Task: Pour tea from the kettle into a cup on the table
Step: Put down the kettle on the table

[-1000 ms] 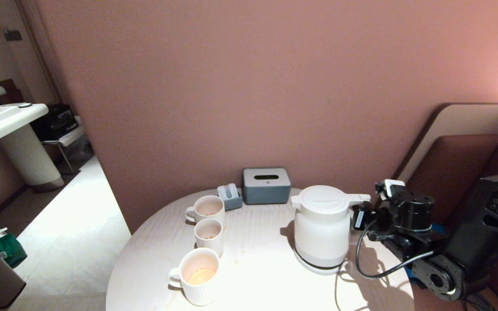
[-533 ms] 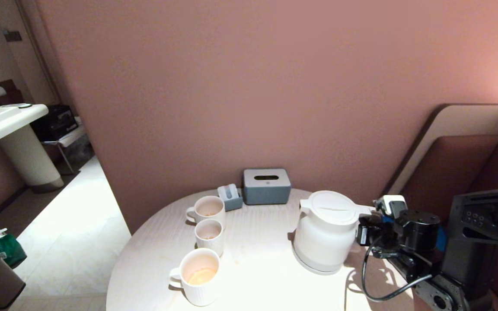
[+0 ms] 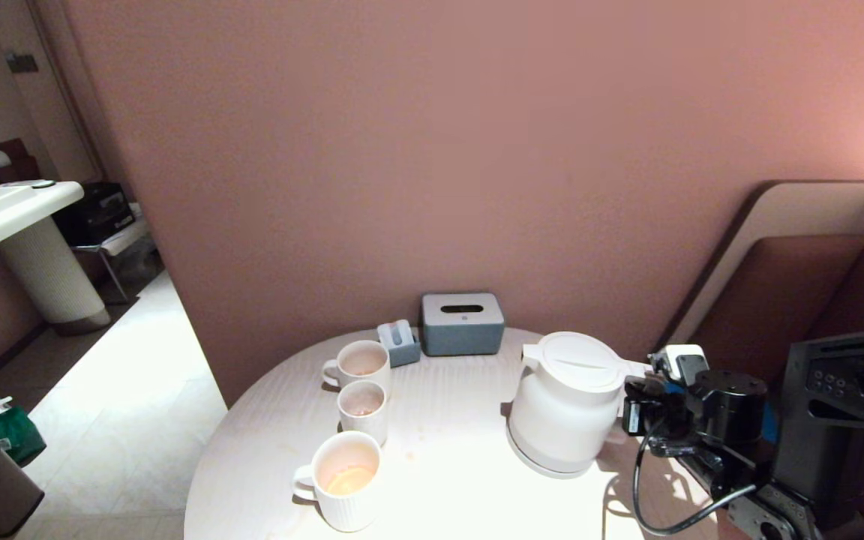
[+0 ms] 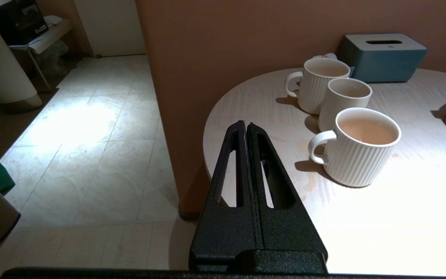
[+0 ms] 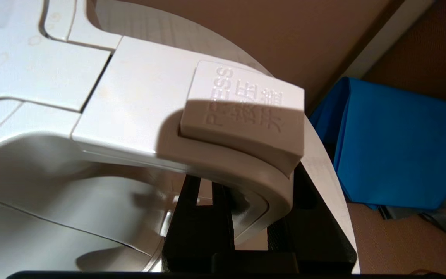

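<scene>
The white kettle (image 3: 565,405) stands at the table's right side, leaning slightly, its bottom on the round base disc (image 3: 533,459). My right gripper (image 3: 631,411) is shut on the kettle's loop handle (image 5: 246,174), one finger inside the loop and one outside (image 5: 252,211). Three ribbed white cups line the left of the table (image 3: 462,465): far (image 3: 362,361), middle (image 3: 362,405), near (image 3: 346,476). The near cup holds pale amber tea (image 4: 368,131). My left gripper (image 4: 246,126) hangs shut and empty off the table's left edge, short of the near cup (image 4: 362,147).
A grey tissue box (image 3: 462,322) and a small grey holder (image 3: 399,341) sit at the table's back edge against the pink wall. A padded seat and a blue object (image 5: 397,147) lie right of the table. Open floor is on the left.
Over the last second the kettle shifted right and tipped slightly in my right gripper, and the right arm drew back right. Almost nothing moved in the last half second. Left arm still.
</scene>
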